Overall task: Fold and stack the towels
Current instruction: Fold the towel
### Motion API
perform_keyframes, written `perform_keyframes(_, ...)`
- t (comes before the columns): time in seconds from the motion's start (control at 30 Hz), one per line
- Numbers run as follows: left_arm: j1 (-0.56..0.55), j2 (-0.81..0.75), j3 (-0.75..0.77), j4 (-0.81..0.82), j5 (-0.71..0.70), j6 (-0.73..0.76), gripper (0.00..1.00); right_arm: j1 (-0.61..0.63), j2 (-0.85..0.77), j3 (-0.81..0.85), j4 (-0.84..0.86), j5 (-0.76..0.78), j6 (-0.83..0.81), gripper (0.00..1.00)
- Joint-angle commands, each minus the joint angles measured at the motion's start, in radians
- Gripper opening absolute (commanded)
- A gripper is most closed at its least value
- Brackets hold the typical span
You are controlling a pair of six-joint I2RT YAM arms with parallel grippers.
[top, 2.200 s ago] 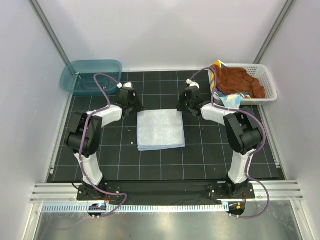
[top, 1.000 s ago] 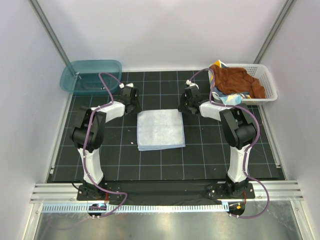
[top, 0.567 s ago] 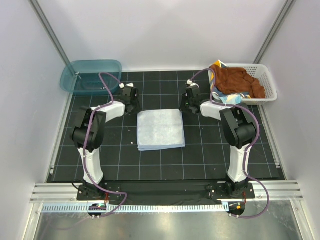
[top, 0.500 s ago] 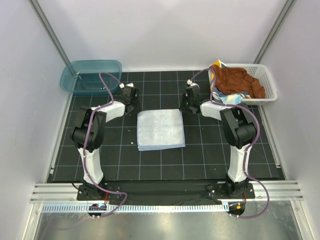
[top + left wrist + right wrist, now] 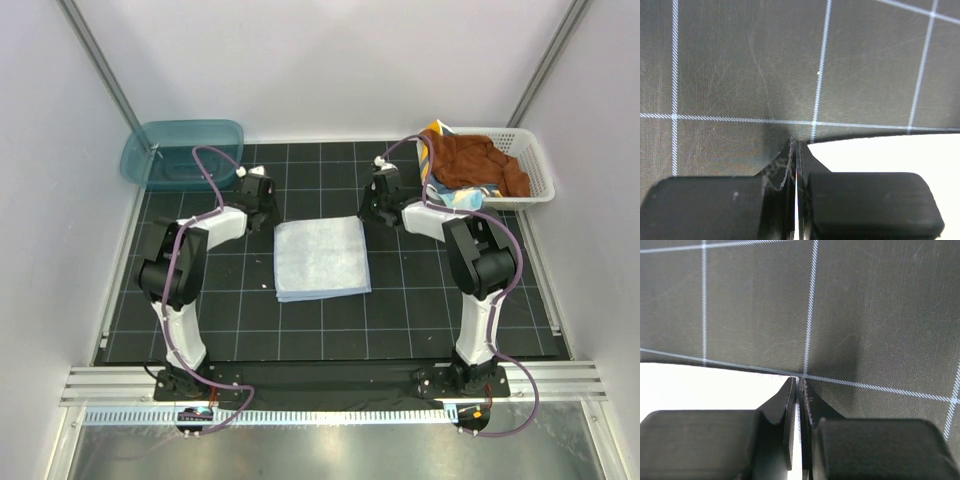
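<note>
A pale blue towel (image 5: 321,258) lies folded in a flat square on the black grid mat. My left gripper (image 5: 271,214) is low at its far left corner and my right gripper (image 5: 367,212) is low at its far right corner. In the left wrist view the left gripper (image 5: 796,145) is shut, with a white sliver of the towel (image 5: 890,155) between its jaws. The right gripper (image 5: 800,382) is closed to a thin slit on the edge of the towel (image 5: 700,387). A rust-brown towel (image 5: 475,160) and a navy and yellow towel (image 5: 434,134) lie crumpled in the basket.
The white lattice basket (image 5: 537,176) stands at the back right, just beside the right arm. A teal plastic tub (image 5: 185,152) stands at the back left. Pale walls with metal posts close in the mat on three sides.
Both grippers have come in to the towel's far corners and closed there. The towel has not moved.
</note>
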Motion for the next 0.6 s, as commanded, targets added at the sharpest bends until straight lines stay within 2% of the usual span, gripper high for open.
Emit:
perform_keyframes(0.0,0.005,-0.076,-0.013,0.062,-0.014,-0.005,0.00,-0.004,-0.082,0.004,0.061,-0.004,-0.005,0.11)
perform_keyframes(0.47,0.005,-0.152,-0.072,0.102,0.011,-0.020,0.01,-0.005,-0.174,-0.110,0.142,-0.015,0.022,0.11)
perform_keyframes(0.5,0.004,-0.141,-0.064,0.081,0.009,-0.027,0.05,-0.005,-0.171,-0.107,0.139,-0.018,0.021,0.11)
perform_keyframes(0.53,0.004,-0.138,-0.059,0.070,0.009,-0.031,0.17,-0.005,-0.168,-0.107,0.138,-0.016,0.021,0.11)
perform_keyframes(0.57,0.004,-0.135,-0.056,0.059,0.005,-0.036,0.23,-0.005,-0.168,-0.105,0.135,-0.013,0.022,0.11)
